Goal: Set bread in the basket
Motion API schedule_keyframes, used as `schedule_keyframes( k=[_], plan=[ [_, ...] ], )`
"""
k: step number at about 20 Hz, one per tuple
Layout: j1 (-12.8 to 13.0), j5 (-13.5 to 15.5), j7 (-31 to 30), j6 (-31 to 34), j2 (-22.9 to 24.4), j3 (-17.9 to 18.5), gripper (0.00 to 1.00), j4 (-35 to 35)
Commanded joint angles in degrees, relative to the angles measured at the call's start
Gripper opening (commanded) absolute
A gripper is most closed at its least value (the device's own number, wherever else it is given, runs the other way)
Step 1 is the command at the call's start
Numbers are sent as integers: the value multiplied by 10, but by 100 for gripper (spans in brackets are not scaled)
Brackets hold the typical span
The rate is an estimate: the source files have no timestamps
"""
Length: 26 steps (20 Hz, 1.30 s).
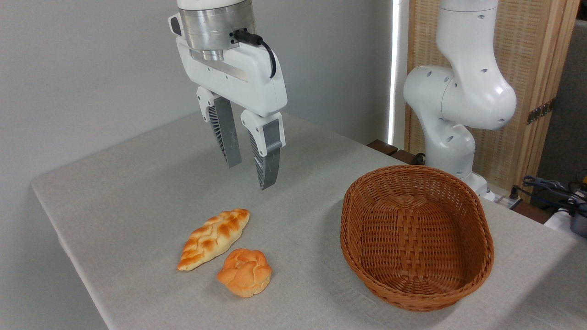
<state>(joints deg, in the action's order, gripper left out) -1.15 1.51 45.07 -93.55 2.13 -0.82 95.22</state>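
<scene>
**A:** Start with the big things. What do you have on the table [137,183]?

**B:** You have the basket [477,220] in the lower right of the frame, empty, mouth up. Well to its left, in the lower middle, lies the bread [213,238], flat on the cloth. Just below and right of it sits a small round bun [245,272], close beside the loaf's lower end, and I can't tell whether they touch.

**A:** And the gripper [250,160]?

**B:** It hangs in the upper middle of the frame, clear of the cloth, its jaws fully open and holding nothing. The two fingers [227,137] point down.

**A:** So which way is the loaf from them?

**B:** Below the jaws in the frame and a little to the left. You would bring them down and toward the camera, I judge. The thing your move turns on is the loaf's long axis: it runs on a slant, from lower left up to upper right. Your jaws appear to open roughly upper left to lower right, so you'll likely want little or no twist at the wrist to close across the narrow width.

**A:** Anything to mind?

**B:** Go for the upper half, away from the bun, or you may nudge it.
</scene>
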Motion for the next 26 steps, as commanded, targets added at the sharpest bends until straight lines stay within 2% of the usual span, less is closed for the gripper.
schedule_keyframes(
  k=[1,15,18,20,21,23,24,26],
  plan=[
    [4,6,12,21,1,9,100,-10],
    [4,6,14,8,4,3,100,14],
    [9,9,7,-13,23,-6,100,54],
    [9,24,1,-30,35,-12,100,88],
    [10,34,-12,-47,36,-18,100,103],
    [10,63,-90,-104,32,-30,100,131],
    [10,69,-129,-129,31,-40,100,143],
    [10,70,-161,-161,24,-65,100,164]
  ],
)
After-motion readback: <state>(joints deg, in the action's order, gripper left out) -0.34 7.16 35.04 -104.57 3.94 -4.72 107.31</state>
